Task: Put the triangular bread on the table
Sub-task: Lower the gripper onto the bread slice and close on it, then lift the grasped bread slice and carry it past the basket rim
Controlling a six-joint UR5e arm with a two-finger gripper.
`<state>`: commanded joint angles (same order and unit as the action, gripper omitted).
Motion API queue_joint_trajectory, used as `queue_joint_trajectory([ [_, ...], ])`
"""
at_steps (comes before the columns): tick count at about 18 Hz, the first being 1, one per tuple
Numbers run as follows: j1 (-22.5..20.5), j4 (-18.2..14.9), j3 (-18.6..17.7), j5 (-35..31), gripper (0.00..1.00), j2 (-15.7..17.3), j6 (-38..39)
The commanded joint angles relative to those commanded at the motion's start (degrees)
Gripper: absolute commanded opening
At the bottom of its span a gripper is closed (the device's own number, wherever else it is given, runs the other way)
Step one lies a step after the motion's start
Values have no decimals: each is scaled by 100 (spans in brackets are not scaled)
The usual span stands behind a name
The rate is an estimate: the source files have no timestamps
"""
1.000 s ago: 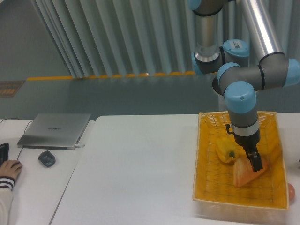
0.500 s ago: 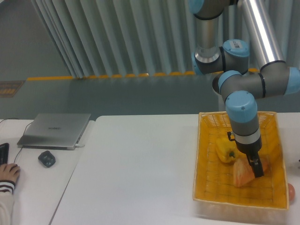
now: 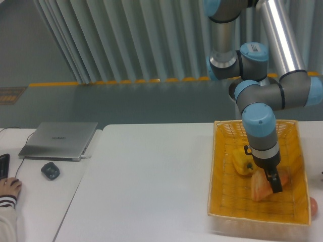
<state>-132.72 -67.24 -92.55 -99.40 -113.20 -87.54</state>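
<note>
The triangular bread (image 3: 260, 187), an orange-tan wedge, lies in the yellow woven basket (image 3: 220, 171) at the right end of the white table (image 3: 151, 181). My gripper (image 3: 274, 182) is down inside the basket, pointing downward, with its dark fingers (image 3: 275, 183) against the right part of the bread. Only one finger shows clearly, so the width of the gap is hidden. A glossy yellow pepper (image 3: 243, 161) sits just left of the gripper and behind the bread.
A closed grey laptop (image 3: 59, 139) and a small dark device (image 3: 50, 171) sit on the left desk. A person's hand (image 3: 9, 187) rests at the left edge. A reddish round object (image 3: 314, 205) lies right of the basket.
The gripper has come down lower onto the bread and shifted slightly. The bread has stayed in place under it. The hand at the left edge has drawn back.
</note>
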Motion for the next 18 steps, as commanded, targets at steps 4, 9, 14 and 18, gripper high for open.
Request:
queue_joint_trajectory([
  [4,62,0,9,0,100,-35,0],
  [9,70,-9,9,-9,69,-53,-9],
  [14,53,-88,105,-18,32,0,-35],
  [18,44,-105,123,0,24,70,-26],
])
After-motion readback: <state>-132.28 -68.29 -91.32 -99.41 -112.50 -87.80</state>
